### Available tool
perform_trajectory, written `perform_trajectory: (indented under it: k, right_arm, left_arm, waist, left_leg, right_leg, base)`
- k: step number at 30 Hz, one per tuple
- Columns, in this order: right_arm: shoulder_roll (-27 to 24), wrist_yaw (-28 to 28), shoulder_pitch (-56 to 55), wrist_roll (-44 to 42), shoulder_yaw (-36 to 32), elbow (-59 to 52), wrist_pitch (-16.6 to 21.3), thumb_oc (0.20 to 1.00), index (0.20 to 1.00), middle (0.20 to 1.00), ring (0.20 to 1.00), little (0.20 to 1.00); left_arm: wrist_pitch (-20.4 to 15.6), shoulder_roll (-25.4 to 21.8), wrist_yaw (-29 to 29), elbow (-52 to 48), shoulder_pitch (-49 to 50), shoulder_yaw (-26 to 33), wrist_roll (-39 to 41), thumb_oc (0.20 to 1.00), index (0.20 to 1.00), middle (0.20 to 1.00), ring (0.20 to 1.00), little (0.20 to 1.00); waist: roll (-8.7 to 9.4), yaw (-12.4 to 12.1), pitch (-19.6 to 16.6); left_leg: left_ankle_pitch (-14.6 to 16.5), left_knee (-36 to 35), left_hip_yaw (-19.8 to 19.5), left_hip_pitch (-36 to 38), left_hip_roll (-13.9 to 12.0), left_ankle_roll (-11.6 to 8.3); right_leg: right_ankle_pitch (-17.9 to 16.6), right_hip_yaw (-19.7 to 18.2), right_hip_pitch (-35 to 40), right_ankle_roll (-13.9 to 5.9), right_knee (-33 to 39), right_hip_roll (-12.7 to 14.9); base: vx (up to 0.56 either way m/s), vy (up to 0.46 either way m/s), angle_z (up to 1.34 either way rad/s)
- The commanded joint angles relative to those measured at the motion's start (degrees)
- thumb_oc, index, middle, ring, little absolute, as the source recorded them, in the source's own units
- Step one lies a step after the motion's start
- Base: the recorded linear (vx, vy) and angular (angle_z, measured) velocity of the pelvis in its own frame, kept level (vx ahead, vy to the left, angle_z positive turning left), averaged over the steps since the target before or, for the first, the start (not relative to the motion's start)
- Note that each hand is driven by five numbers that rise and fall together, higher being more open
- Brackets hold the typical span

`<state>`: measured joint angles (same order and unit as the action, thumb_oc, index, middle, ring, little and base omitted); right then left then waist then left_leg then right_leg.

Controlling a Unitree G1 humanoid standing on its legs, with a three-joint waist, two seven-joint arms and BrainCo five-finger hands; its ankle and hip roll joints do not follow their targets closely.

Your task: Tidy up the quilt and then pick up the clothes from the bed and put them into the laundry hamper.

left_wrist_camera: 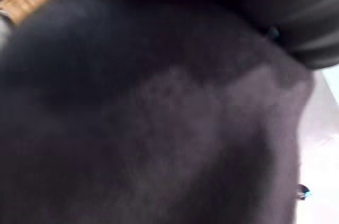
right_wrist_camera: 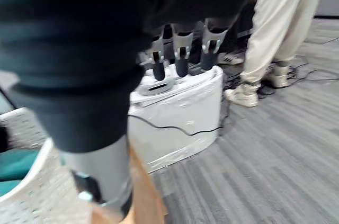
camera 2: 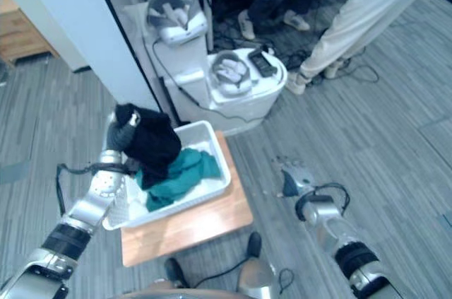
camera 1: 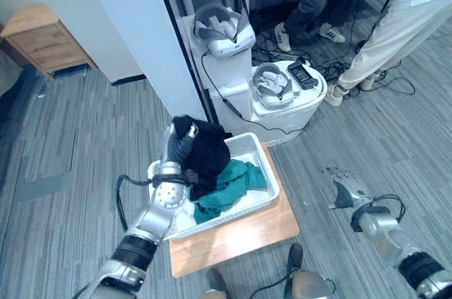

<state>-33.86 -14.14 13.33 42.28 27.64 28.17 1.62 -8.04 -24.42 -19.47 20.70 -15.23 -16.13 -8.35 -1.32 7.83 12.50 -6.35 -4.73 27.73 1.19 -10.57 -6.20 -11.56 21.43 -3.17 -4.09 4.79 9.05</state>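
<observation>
Over the one white hamper [camera 1: 263, 165], the left hand [camera 1: 182, 145] grips one black garment [camera 1: 206, 154]; one teal garment [camera 1: 233, 184] lies inside; right hand [camera 1: 346, 189] fingers relaxed.

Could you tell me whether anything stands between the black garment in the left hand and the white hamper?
Nothing visible does. The left hand holds the black garment directly over the white laundry hamper, whose top is open; a teal garment already lies inside.

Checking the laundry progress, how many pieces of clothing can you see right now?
2: a black garment held by the left hand over the white hamper, and a green garment lying inside it. Others may be hidden beneath.
</observation>
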Motion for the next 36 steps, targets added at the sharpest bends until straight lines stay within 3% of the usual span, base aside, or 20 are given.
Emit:
perform_trajectory:
  k: [1, 7, 12, 21, 28, 30, 33, 36]
  right_arm:
    - [1.7, -2.94, 7.29, -0.64, 0.94, 0.93, -1.53, 1.0, 1.0, 1.0, 1.0, 1.0]
    - [3.72, -2.6, 7.33, -0.44, 2.11, 3.16, -2.07, 1.0, 1.0, 1.0, 1.0, 1.0]
    - [3.78, -0.69, 3.54, -2.35, 1.8, 3.89, -1.23, 1.0, 1.0, 1.0, 1.0, 1.0]
    - [6.43, 0.63, -4.39, -10.18, -4.33, 15.42, -2.28, 1.0, 1.0, 1.0, 1.0, 1.0]
    - [12.22, -0.01, -6.76, -17.9, -10.6, 31.25, -3.89, 1.0, 1.0, 1.0, 1.0, 1.0]
    - [14.54, -0.16, -6.48, -21.71, -12.6, 36.67, -4.32, 1.0, 1.0, 1.0, 1.0, 1.0]
    - [15.06, -0.39, -6.17, -22.12, -12.65, 37.59, -4.25, 1.0, 1.0, 1.0, 1.0, 1.0]
    - [17.52, 0.24, -5.47, -23.05, -11.03, 41.06, -4.3, 1.0, 1.0, 1.0, 1.0, 1.0]
  left_arm:
    - [-0.46, 0.55, 0.2, 6.09, -4.57, -0.53, -0.6, 1.0, 1.0, 1.0, 1.0, 1.0]
    - [0.89, 1.58, 0.19, 12.31, -1.15, 2.49, 3.19, 1.0, 1.0, 1.0, 1.0, 1.0]
    - [0.78, -1.85, -1.95, 17.69, -0.07, 9.26, 8.19, 1.0, 1.0, 1.0, 1.0, 1.0]
    - [-2.12, -6.21, -2.76, 13.98, 8.05, 18.58, 15.55, 1.0, 1.0, 1.0, 1.0, 1.0]
    - [-2.49, -0.5, -0.39, 22.65, 17.16, 23.19, 21.37, 1.0, 1.0, 1.0, 1.0, 1.0]
    - [-0.86, 2.89, 0.54, 32.07, 18.54, 22.97, 21.49, 1.0, 1.0, 1.0, 1.0, 1.0]
    - [-0.44, 3.9, 0.6, 34.45, 18.98, 22.53, 21.09, 1.0, 1.0, 1.0, 1.0, 1.0]
    - [2.62, 7.67, 2.36, 46.18, 20.46, 20.03, 16.61, 1.0, 1.0, 1.0, 1.0, 1.0]
  waist:
    - [0.61, -1.3, 4.69]
    - [1.12, -2.73, 4.89]
    - [1.52, -3.56, 3.45]
    - [1.26, -4.95, 0.25]
    - [1.43, -6.66, -1.78]
    - [1.53, -7.09, -2.27]
    - [1.57, -7.23, -2.4]
    - [1.92, -8.38, -3.17]
  left_leg:
    - [5.64, 0.18, -1.13, 1.11, -1.92, -3.85]
    - [5.2, 0.23, -1.54, 0.08, -2.29, -3.94]
    - [5.45, 0.15, -1.9, 1.32, -2.69, -4.22]
    - [6.48, 0.11, -3.34, 4.82, -2.5, -4.24]
    - [7.14, 0.18, -4.48, 6.82, -2.13, -3.91]
    - [7.31, 0.17, -4.93, 7.13, -1.92, -3.65]
    - [7.38, 0.17, -5.05, 7.21, -1.87, -3.58]
    - [7.48, 0.15, -5.69, 7.06, -1.67, -3.25]
  right_leg:
    - [9.49, 1.39, 2.44, -8.67, -0.23, 7.4]
    - [9.46, 2.27, 2.11, -8.41, -0.29, 7.32]
    - [9.94, 3.4, 4.23, -8.13, -0.29, 6.95]
    - [11.12, 4.67, 8.81, -7.76, -0.31, 6.24]
    - [11.69, 5.34, 11.33, -7.44, -0.36, 6.06]
    - [11.73, 5.38, 11.81, -7.28, -0.39, 6.1]
    - [11.76, 5.48, 11.92, -7.24, -0.41, 6.09]
    - [11.65, 5.57, 11.99, -7.12, -0.33, 6.1]
  base:
    - [-0.02, -0.004, 0.03]
    - [-0.01, -0.004, 0.03]
    - [0.02, -0.007, 0.12]
    - [0.02, -0.001, 0.1]
    - [0.0, 0.003, 0.02]
    - [-0.01, 0.01, 0.02]
    - [-0.01, 0.005, 0.04]
    - [-0.04, 0.01, 0.15]
